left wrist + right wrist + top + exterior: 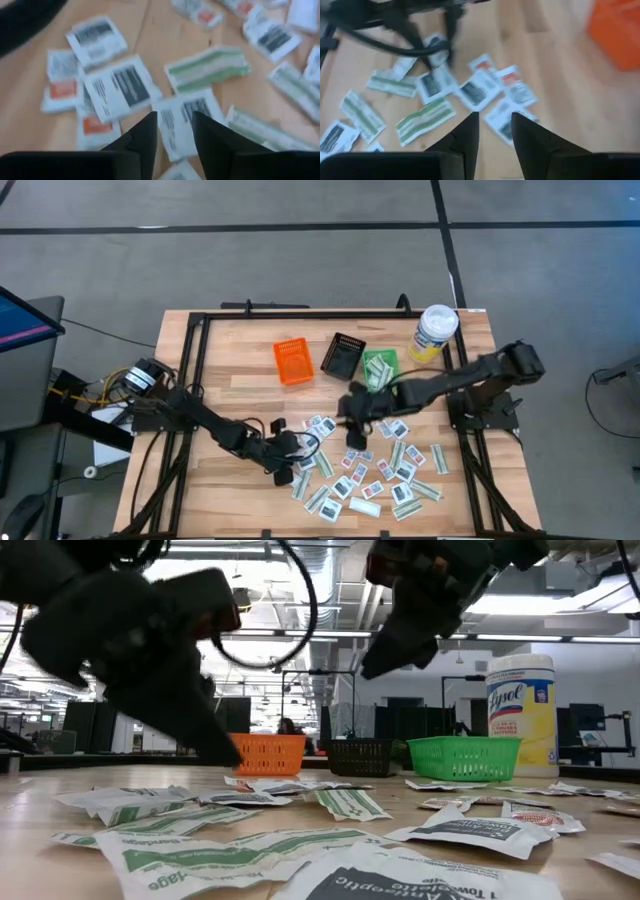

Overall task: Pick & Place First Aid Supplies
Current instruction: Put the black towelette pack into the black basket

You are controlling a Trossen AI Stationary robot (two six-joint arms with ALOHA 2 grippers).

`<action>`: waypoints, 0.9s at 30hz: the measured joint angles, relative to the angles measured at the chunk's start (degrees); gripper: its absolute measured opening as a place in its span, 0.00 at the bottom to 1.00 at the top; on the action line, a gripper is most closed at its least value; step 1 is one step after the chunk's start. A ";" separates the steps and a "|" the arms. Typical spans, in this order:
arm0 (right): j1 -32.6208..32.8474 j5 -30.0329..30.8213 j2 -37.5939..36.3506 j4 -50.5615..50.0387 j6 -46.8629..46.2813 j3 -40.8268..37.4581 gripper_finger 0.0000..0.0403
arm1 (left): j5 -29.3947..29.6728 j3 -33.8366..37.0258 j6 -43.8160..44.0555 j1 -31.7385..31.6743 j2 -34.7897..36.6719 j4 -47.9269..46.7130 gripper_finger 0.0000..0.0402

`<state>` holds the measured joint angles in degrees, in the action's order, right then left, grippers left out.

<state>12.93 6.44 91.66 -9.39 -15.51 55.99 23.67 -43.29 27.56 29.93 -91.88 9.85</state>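
While both grippers hover with jaws spread and empty over the packets (372,472) near the green bin (380,366), the left gripper (172,131) next needs to descend on one, the right gripper (494,131) likewise.

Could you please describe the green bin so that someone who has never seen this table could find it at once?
Start at the white-lidded yellow canister near the table's far right corner. Just beside it, towards the table's middle, three small bins stand in a row; the green bin is the one nearest the canister. Its neighbours are the black bin and the orange bin, so colour alone sets it apart.
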 joint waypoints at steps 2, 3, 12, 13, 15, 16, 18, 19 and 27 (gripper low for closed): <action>1.47 -0.02 2.61 3.33 0.00 -0.02 0.27 | -0.19 0.00 1.52 0.00 -1.60 -0.04 0.35; 2.03 -0.08 3.56 4.42 0.00 -0.02 0.27 | -0.21 0.00 1.74 0.00 -2.18 -0.35 0.37; 3.67 -0.68 10.39 6.67 -1.10 -0.02 0.27 | -0.32 -0.15 2.01 0.11 -3.45 -0.37 0.34; 3.65 -0.68 10.92 6.82 -1.10 -0.02 0.27 | -0.87 -0.17 1.53 0.09 -3.47 -0.51 0.30; 3.18 -0.72 11.79 7.64 -1.08 -0.02 0.27 | -1.81 -0.22 1.04 0.07 -3.49 -0.53 0.22; 2.99 -0.76 12.19 8.36 -1.07 -0.02 0.27 | -2.18 -0.23 1.01 0.04 -3.49 -0.50 0.17; 2.55 -0.69 12.89 10.15 -1.38 -0.03 0.27 | -2.63 -0.25 1.00 -0.26 -3.50 -0.51 0.08; 2.32 -0.69 13.28 11.60 -2.15 -0.04 0.27 | -2.90 -0.24 1.16 -0.40 -3.49 -0.53 0.04; 1.32 -6.25 19.65 27.69 -9.93 -0.07 0.27 | 3.25 0.20 0.09 -0.83 -1.07 -1.24 0.03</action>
<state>14.25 0.19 111.31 18.30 -25.44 55.92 26.92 -43.09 27.65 29.10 -92.95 8.60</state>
